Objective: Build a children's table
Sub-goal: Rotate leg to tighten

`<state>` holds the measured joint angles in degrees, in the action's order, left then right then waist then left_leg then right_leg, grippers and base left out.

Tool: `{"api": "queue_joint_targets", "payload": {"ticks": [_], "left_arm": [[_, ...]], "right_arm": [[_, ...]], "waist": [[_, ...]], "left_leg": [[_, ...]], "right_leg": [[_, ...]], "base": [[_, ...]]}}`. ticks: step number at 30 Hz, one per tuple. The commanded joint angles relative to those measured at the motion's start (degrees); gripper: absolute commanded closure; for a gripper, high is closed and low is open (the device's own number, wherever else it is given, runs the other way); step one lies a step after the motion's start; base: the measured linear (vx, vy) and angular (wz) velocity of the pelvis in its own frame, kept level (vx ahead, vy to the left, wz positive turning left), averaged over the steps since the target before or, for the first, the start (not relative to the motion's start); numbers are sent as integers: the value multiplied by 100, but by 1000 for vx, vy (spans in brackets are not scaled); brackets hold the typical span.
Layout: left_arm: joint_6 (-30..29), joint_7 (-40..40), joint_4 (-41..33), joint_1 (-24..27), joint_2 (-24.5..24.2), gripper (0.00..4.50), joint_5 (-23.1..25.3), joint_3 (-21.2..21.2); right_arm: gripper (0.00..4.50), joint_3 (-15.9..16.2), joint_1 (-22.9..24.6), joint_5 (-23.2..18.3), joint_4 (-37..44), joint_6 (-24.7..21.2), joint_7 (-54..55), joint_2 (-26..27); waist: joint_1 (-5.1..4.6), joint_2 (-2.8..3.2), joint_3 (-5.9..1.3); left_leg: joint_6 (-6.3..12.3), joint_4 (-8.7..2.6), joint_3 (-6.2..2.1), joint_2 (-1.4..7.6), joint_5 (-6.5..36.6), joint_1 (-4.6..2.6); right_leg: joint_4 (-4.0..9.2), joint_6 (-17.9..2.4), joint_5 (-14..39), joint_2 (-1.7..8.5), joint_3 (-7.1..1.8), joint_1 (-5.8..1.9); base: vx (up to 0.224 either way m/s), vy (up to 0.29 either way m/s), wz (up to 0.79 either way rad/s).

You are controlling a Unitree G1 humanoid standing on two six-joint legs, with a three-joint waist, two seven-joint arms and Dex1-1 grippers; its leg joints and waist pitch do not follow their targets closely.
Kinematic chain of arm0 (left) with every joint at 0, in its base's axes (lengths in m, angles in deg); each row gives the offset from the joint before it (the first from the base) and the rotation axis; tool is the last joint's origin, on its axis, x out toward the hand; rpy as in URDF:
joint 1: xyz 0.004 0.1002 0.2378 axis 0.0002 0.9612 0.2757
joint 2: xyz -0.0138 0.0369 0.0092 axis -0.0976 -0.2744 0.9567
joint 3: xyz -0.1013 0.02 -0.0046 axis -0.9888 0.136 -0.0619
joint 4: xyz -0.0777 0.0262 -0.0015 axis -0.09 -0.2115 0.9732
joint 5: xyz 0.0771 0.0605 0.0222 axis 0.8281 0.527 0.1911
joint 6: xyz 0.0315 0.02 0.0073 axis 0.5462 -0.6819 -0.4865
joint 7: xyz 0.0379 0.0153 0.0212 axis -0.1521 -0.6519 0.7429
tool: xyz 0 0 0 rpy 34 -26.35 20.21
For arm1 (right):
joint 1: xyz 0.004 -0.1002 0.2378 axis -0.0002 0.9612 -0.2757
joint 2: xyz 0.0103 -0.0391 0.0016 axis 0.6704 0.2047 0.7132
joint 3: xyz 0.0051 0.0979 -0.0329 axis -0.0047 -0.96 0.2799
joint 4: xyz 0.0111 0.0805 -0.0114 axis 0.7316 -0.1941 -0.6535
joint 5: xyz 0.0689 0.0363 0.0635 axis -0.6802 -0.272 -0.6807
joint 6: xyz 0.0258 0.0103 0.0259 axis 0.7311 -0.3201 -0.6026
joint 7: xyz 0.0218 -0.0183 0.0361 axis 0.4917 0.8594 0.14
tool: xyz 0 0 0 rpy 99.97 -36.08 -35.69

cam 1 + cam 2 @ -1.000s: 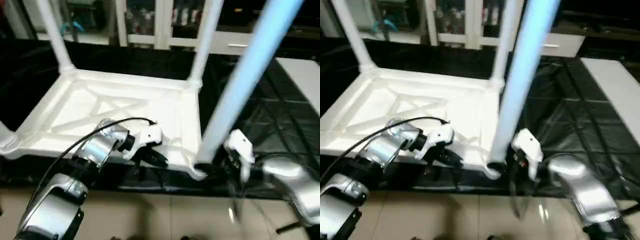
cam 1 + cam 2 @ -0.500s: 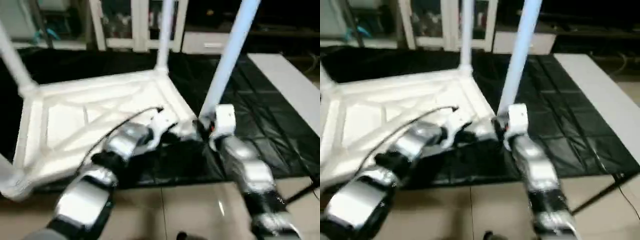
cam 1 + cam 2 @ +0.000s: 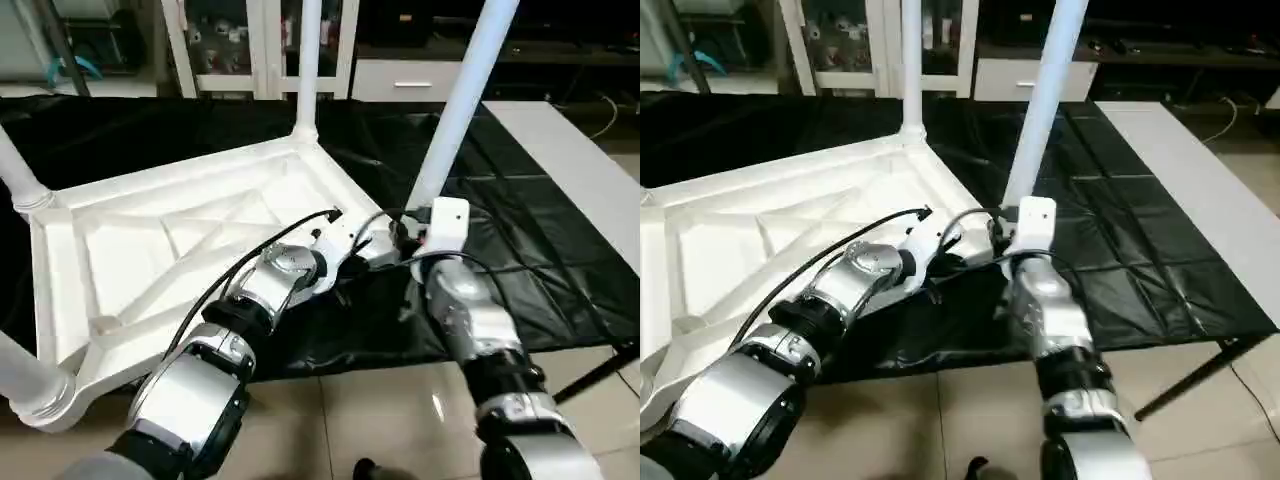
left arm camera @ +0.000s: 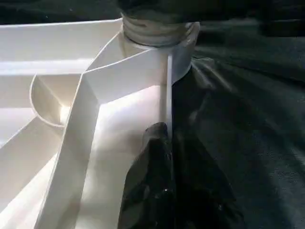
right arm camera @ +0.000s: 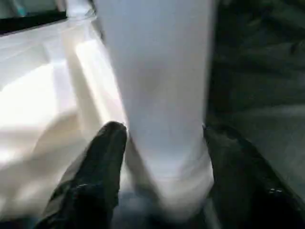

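Observation:
The children's table top (image 3: pixel 150 250) lies upside down, ribs up, askew on a black-covered bench. Legs stand in its corner sockets: far (image 3: pixel 307 60), left (image 3: pixel 15 170), near left (image 3: pixel 25 385) and near right (image 3: pixel 462 95). My right gripper (image 3: pixel 410 235) is shut on the base of the near-right leg (image 5: pixel 159 81), one black finger (image 5: pixel 102 162) on each side of the tube. My left gripper (image 3: pixel 372 250) is shut on the thin raised rim (image 4: pixel 167 95) right beside that corner socket (image 4: pixel 155 31); the two grippers almost touch.
The black sheet (image 3: pixel 540 260) covers the bench, whose front edge borders a tiled floor (image 3: pixel 380 420). The top's near-left corner hangs past that edge. A white surface (image 3: pixel 570 160) stands at the right, and cabinets (image 3: pixel 240 50) line the back.
The whole picture has shifted. The table top now lies turned askew on the bench. My right gripper has kept gripping the near-right leg's base, and my left has stayed on the rim.

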<state>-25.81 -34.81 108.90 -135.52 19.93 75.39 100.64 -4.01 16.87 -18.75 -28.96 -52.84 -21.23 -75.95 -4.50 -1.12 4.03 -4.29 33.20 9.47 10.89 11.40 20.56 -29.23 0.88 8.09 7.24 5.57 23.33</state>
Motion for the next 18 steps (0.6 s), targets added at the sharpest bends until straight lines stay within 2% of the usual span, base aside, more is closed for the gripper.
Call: {"api": "queue_joint_targets", "payload": {"ticks": [1,2,3,4,5,6,7,8,9,10,11,12,13,16,17,18], "left_arm": [[161,-167,84,104,-224,450,52,-14],[162,-237,64,117,-244,450,57,6],[176,-342,33,137,-263,450,57,30],[152,-486,-6,162,-292,450,52,53],[152,-486,-6,162,-292,450,52,53],[145,-640,-47,188,-326,450,56,89],[124,-959,-133,243,-385,450,49,165],[127,-1085,-166,266,-413,450,52,200],[140,-1287,-219,302,-457,450,55,256],[177,-1860,-377,402,-594,450,62,439],[177,-1860,-377,402,-594,450,62,439],[241,-2184,-471,462,-675,450,60,545],[230,-2462,-568,517,-744,450,49,624],[215,-3280,-917,712,-964,450,32,874],[220,-3588,-1072,792,-1058,450,24,979],[219,-3889,-1240,872,-1150,450,-8,1078]], "right_arm": [[159,250,278,-50,535,-218,-548,-254],[145,280,326,-47,653,-260,-638,-315],[145,325,382,-54,785,-323,-766,-397],[134,414,466,-40,972,-398,-991,-544],[134,414,466,-40,972,-398,-991,-544],[114,488,553,-30,1151,-481,-1176,-688],[102,643,695,13,1410,-606,-1520,-964],[102,708,765,27,1529,-660,-1682,-1087],[93,807,872,39,1711,-745,-1930,-1276],[83,1041,1159,4,2195,-945,-2544,-1753],[83,1041,1159,4,2195,-945,-2544,-1753],[70,1137,1295,-44,2435,-1042,-2819,-1969],[54,1229,1415,-85,2654,-1120,-3078,-2163],[49,1430,1645,-79,3070,-1190,-3578,-2595],[49,1497,1702,-77,3166,-1219,-3732,-2729],[49,1563,1748,-74,3241,-1249,-3876,-2858]], "waist": [[38,-33,-302],[60,-28,-337],[83,-44,-342],[115,-61,-332],[124,-77,-326],[155,-67,-309],[194,-59,-312],[227,-65,-327],[278,-63,-317],[335,-60,-314],[351,-57,-323],[389,-53,-331],[447,-34,-351],[482,-18,-376],[508,-14,-398],[525,0,-403]], "left_leg": [[274,-547,-75,125,2487,95],[302,-536,-65,133,2246,111],[369,-521,-31,147,1951,108],[450,-497,14,139,1860,85],[490,-482,29,125,1853,86],[514,-473,47,129,1843,65],[529,-463,54,134,1775,65],[548,-451,59,138,1701,71],[570,-448,75,149,1664,40],[598,-440,92,159,1627,22],[609,-435,102,163,1585,12],[625,-435,95,167,1506,23],[687,-425,101,195,1183,29],[740,-369,121,204,882,51],[755,-357,122,207,684,49],[773,-353,121,210,595,34]], "right_leg": [[281,-898,2681,133,-108,-285],[263,-928,2478,144,-129,-306],[227,-1068,2101,142,-163,-269],[220,-1160,2034,135,-181,-232],[219,-1169,2084,124,-186,-228],[225,-1171,2245,127,-202,-195],[219,-1150,2301,130,-210,-203],[205,-1142,2253,131,-213,-217],[204,-1162,2218,121,-226,-179],[199,-1165,2175,114,-239,-179],[187,-1196,2133,119,-250,-173],[168,-1204,2046,119,-249,-197],[94,-1336,1553,109,-265,-223],[-23,-1592,975,90,-269,-237],[-77,-1668,681,95,-276,-272],[-98,-1717,530,93,-275,-273]], "base": [[0,0,0],[0,0,0],[0,0,0],[0,0,0],[0,0,0],[0,0,0],[0,0,0],[0,0,0],[0,0,0],[0,0,0],[0,0,0],[62,-42,10],[72,-38,7],[71,-32,4],[68,-26,1],[58,-22,-2]]}}
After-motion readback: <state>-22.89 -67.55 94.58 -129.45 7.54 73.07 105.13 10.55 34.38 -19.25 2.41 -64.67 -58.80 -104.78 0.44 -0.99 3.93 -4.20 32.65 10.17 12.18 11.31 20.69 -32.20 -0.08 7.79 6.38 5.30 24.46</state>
